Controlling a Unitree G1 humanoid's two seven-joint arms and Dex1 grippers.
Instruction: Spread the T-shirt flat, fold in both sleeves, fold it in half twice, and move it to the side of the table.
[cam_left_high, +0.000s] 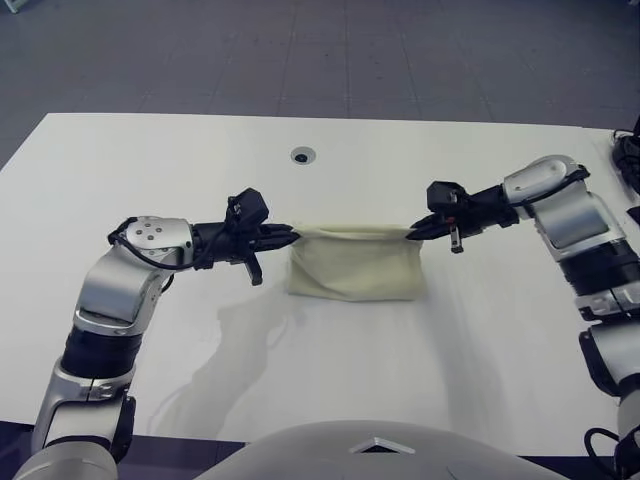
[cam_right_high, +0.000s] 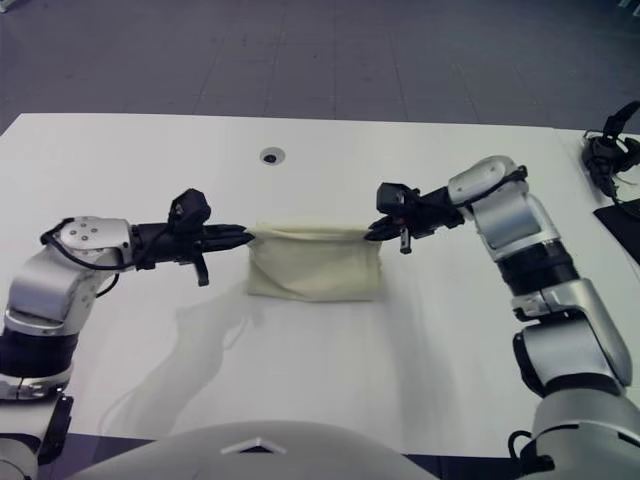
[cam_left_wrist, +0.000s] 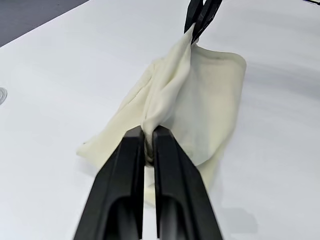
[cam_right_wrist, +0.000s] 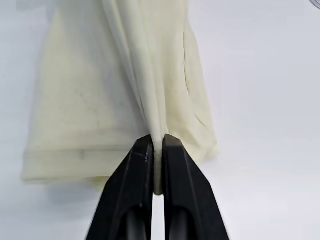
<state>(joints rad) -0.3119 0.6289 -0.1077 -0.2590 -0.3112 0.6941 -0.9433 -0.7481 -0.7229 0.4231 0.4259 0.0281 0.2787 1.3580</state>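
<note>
Left gripper (cam_left_high: 288, 236) pinches one top corner of the T-shirt (cam_left_high: 355, 270), and the right gripper (cam_left_high: 413, 232) pinches the other top corner. Its two fingers are pressed tight together with cloth between them, and so are the right one's. The top edge of the shirt is pulled into a straight line between the two grippers and is lifted a little. The rest of the pale yellow cloth hangs down, and its bottom part rests on the worktop (cam_left_high: 180, 170). The shirt looks like a small, thick packet now. No sleeves stick out at the sides, so I think the sleeves are already folded in. It is also much narrower than a spread-out shirt, so I think at least one fold in half is done. I cannot tell from the layers if the second fold is finished or is being made right now. The shirt is near the middle of the worktop, between the two arms, not at the side. So what is left, I think, is to lay the top edge down neatly, and then carry or slide the packet to the side. A small round hole (cam_left_high: 302, 155) sits farther back on the worktop, well apart from the shirt. Some black cables (cam_right_high: 605, 160) lie at the far right edge.
</note>
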